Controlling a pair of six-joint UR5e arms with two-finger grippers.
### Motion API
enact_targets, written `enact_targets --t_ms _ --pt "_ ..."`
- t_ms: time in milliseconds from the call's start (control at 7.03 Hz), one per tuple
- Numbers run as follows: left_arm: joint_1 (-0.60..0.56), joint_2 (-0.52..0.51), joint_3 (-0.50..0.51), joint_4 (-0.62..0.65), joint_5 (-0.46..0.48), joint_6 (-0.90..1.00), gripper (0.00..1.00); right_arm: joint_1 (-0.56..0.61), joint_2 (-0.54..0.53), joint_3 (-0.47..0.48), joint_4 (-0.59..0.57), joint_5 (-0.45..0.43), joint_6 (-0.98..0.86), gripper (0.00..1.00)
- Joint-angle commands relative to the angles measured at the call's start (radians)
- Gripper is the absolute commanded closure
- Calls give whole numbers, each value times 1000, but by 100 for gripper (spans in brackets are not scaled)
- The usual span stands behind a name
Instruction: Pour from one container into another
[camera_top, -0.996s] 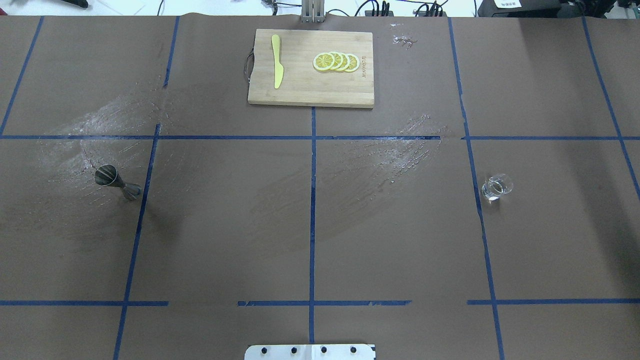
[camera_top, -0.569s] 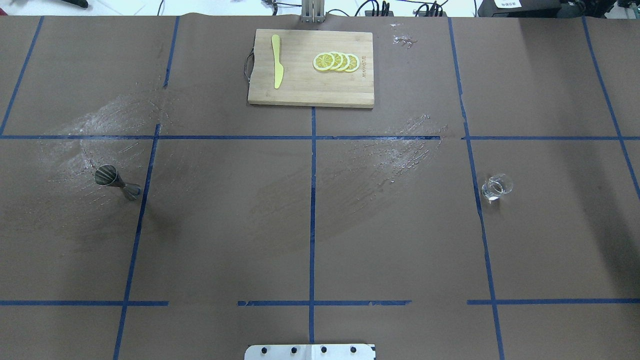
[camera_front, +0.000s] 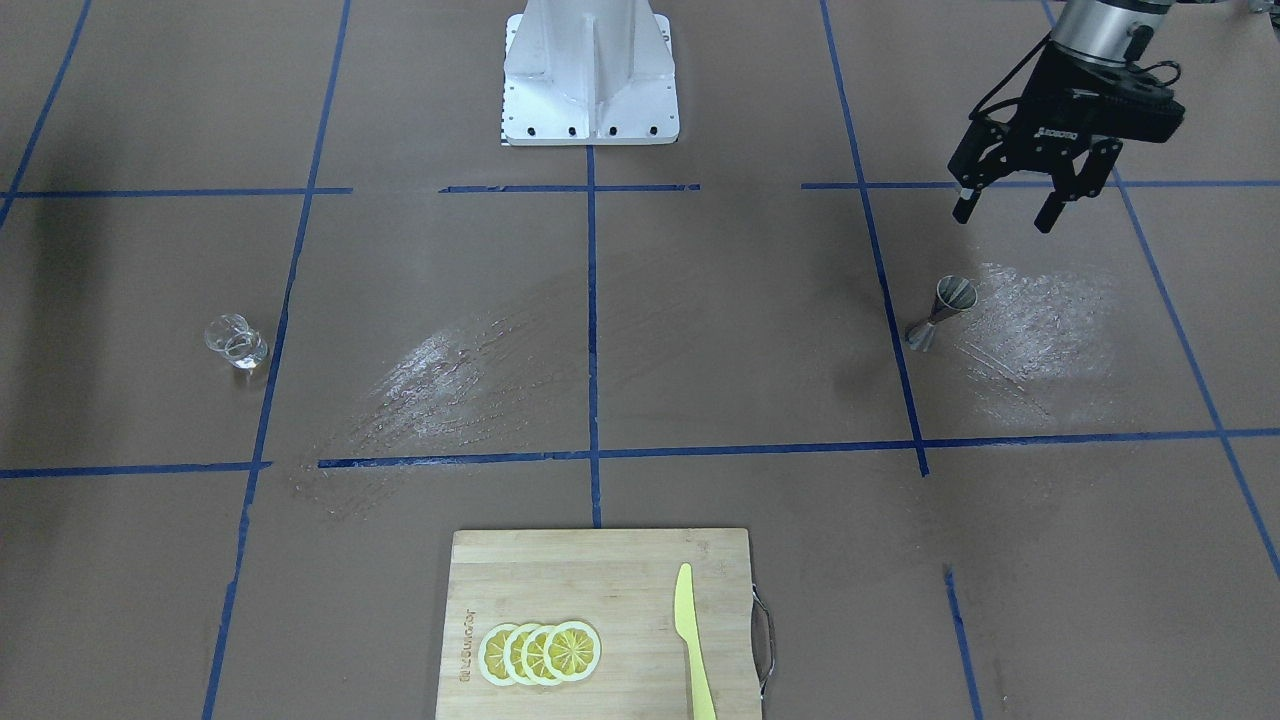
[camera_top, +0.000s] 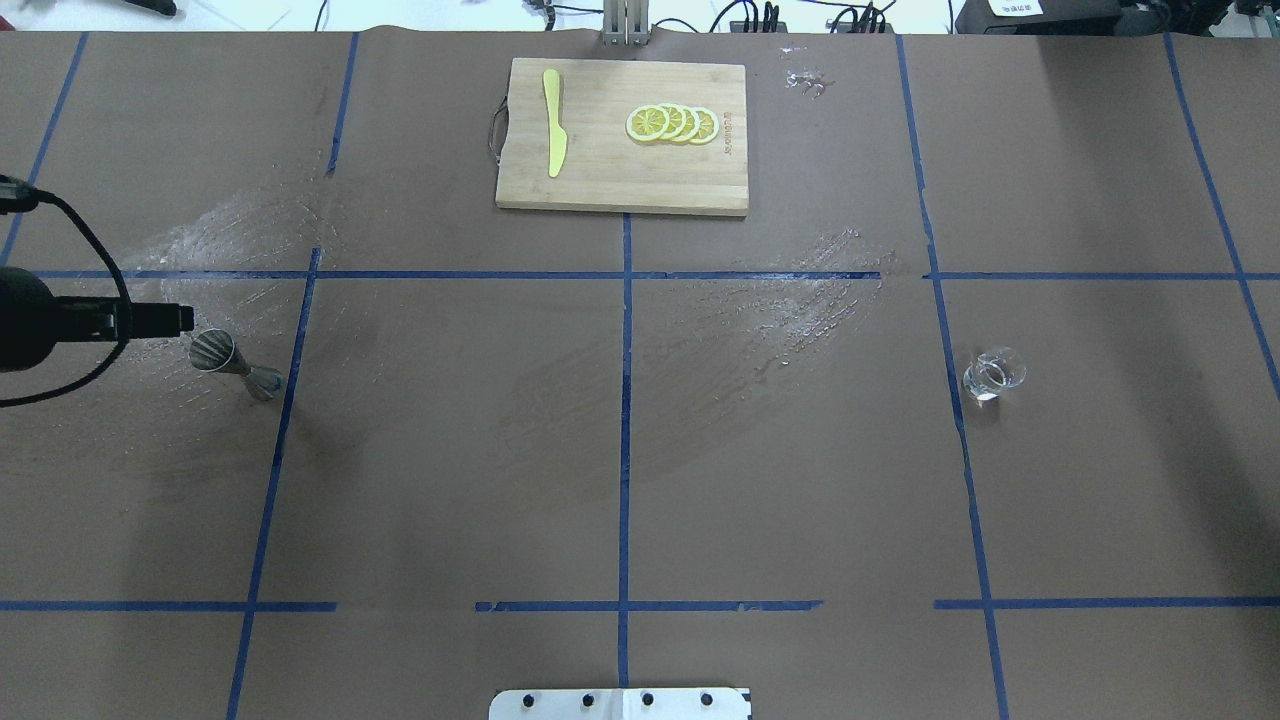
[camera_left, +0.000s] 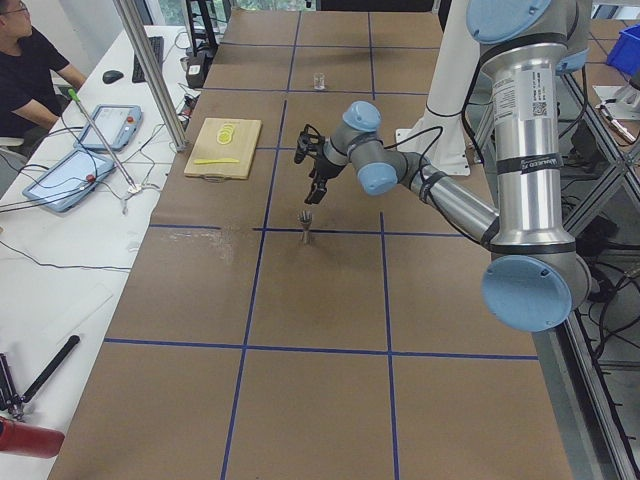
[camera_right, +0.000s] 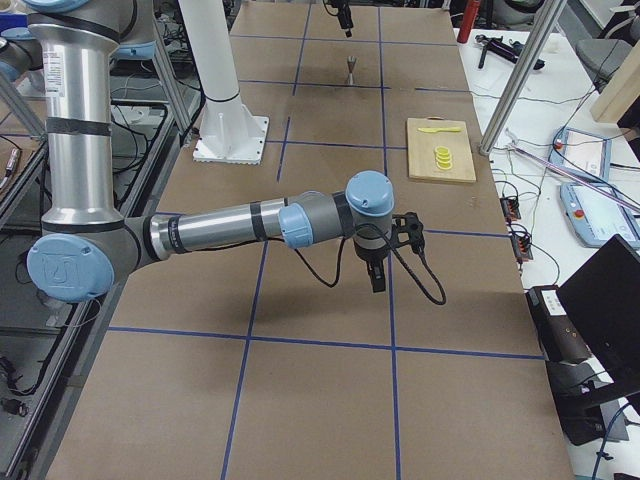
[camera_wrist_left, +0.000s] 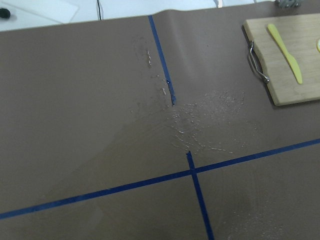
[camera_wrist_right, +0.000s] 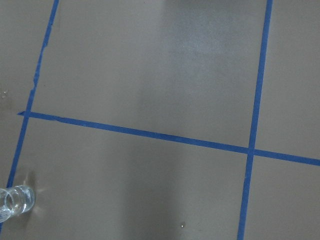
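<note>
Jigger (camera_front: 939, 312) upright, long axis vertical, glass (camera_front: 236, 342) seemingly mouth-up, left jaws apart, right jaws apart.

Rectangular bamboo cutting board (camera_top: 600, 180) lies flat on the brown paper-covered table (camera_top: 450, 480). On the board: flat yellow plastic knife (camera_top: 553, 125) and four overlapping yellow lemon slices (camera_top: 672, 123), apart. Blue tape grid lines (camera_top: 625, 420) cross the paper.

- Left gripper (camera_top: 172, 320): overhead view, cut by the 9 o'clock edge; only a dark finger end and a cable show.
- Right gripper (camera_right: 378, 272): seen only from the right-end camera; jaws apart.
- Glass (camera_wrist_right: 12, 202): right wrist view, clipped at the 7 o'clock corner; contents unclear.
- Cutting board (camera_front: 620, 580): front view, cut at 6 o'clock; knife (camera_front: 689, 630) handle end lost.
- Jigger (camera_right: 351, 68): right-end view, too small for detail.
</note>
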Motion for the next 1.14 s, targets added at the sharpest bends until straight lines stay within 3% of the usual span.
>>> enact_targets --t_ms 0,285,427,854,996 --pt "293 122 12 -134 375 -220 0 -33 -5 67 0 -2 105 0" --pt "495 120 135 -129 695 -415 0 -47 -6 112 0 -9 167 0" --pt "520 108 189 -129 794 -463 0 -51 -6 118 0 -9 168 0" --pt "535 -85 399 -128 995 -486 0 -63 -8 130 2 -11 170 0" --pt "534 -85 414 -128 1046 -486 0 -71 -8 132 3 -15 178 0"
